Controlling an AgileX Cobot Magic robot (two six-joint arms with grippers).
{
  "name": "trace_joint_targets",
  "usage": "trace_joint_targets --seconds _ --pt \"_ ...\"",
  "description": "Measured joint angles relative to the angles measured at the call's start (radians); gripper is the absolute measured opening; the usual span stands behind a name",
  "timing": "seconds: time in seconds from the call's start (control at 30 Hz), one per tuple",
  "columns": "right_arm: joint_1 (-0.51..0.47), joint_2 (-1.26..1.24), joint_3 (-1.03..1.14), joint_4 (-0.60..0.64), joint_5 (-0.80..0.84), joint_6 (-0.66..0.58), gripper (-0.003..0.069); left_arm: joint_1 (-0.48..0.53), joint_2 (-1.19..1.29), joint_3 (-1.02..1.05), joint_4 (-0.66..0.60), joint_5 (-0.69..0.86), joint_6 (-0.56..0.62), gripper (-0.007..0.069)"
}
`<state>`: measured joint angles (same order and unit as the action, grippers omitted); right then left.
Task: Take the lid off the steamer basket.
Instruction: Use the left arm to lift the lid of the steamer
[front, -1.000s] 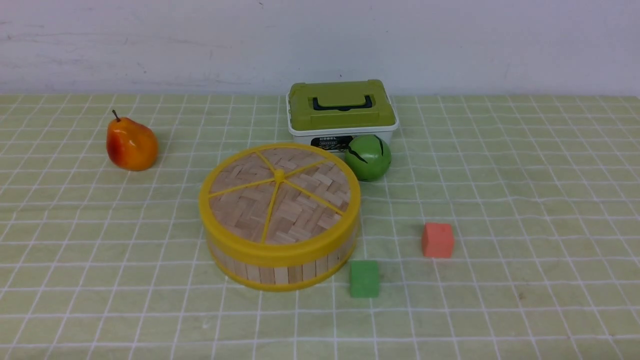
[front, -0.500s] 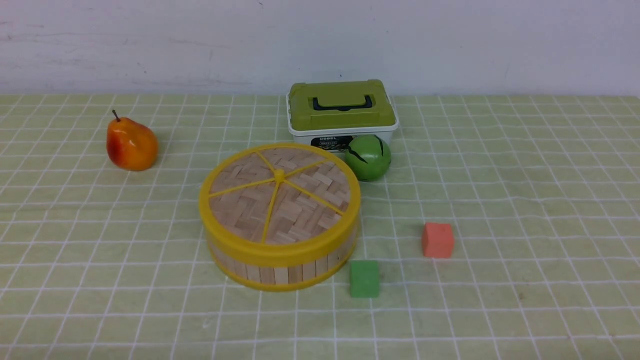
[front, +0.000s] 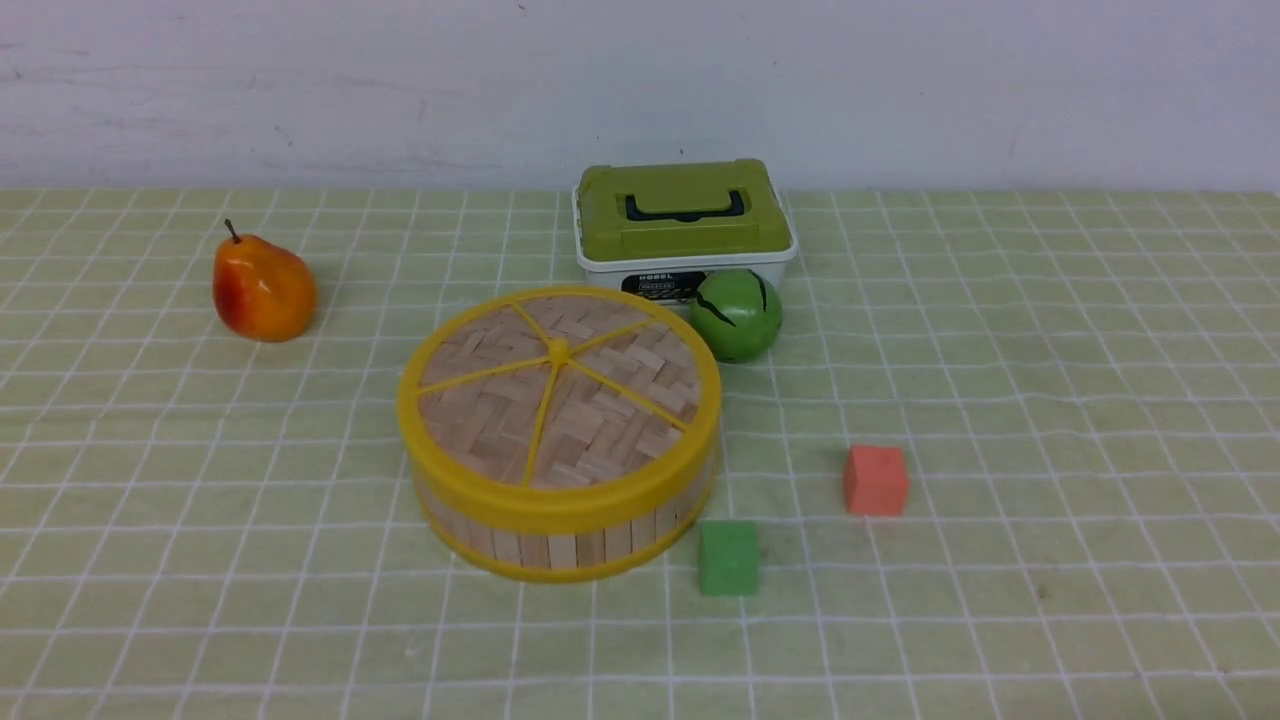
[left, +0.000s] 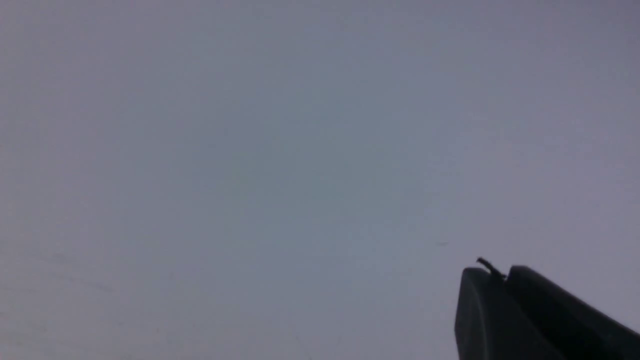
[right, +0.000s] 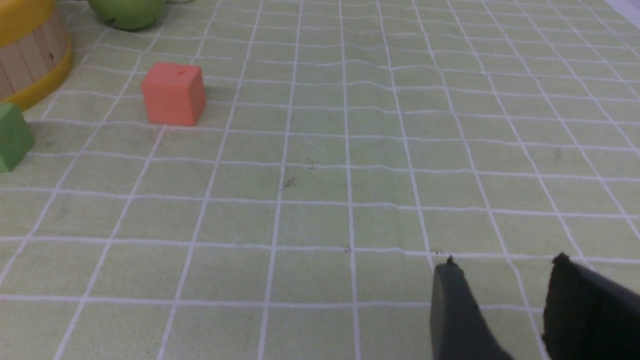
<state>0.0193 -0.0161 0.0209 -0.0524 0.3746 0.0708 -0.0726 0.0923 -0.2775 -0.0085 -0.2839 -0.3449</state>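
Front view: lid (front: 558, 390) seated flat on the steamer basket (front: 560, 545), at the middle of the green-checked counter (front: 1000, 350). Just behind the basket to its right a green ball (front: 737, 315), farther behind a white box with olive-green lid (front: 683, 215), just beside the basket's front right a green cube (front: 728, 558), farther right an orange-red cube (front: 875, 480), well off to the basket's left rear a pear (front: 262, 290). Left claw (left: 502, 272) closed, fingers pressed together, against a blank grey background; right claw (right: 505, 262) parted with nothing between, low over bare counter, right of the basket and past the orange-red cube.
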Motion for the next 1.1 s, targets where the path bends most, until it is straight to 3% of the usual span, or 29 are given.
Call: trace_joint_targets --seconds 0.13,0.43,0.53,0.63,0.9,1.1 --pt "0.000 0.000 0.000 0.000 0.000 0.000 0.0241 0.000 0.215 -0.257 0.000 0.264 0.025 -0.0013" --pt "0.000 0.000 0.000 0.000 0.000 0.000 0.0241 0.000 0.708 -0.530 -0.007 0.379 0.090 -0.0013" --pt "0.000 0.000 0.000 0.000 0.000 0.000 0.0241 -0.014 0.919 -0.684 -0.057 0.599 0.093 -0.0013" --pt "0.000 0.000 0.000 0.000 0.000 0.000 0.0241 -0.078 1.104 -0.852 -0.075 0.814 0.143 -0.0013" --pt "0.000 0.000 0.000 0.000 0.000 0.000 0.0241 -0.245 1.410 -1.190 -0.080 1.171 0.189 -0.0013" --pt "0.000 0.000 0.000 0.000 0.000 0.000 0.0241 -0.356 1.616 -1.406 -0.028 1.337 0.192 0.0000"
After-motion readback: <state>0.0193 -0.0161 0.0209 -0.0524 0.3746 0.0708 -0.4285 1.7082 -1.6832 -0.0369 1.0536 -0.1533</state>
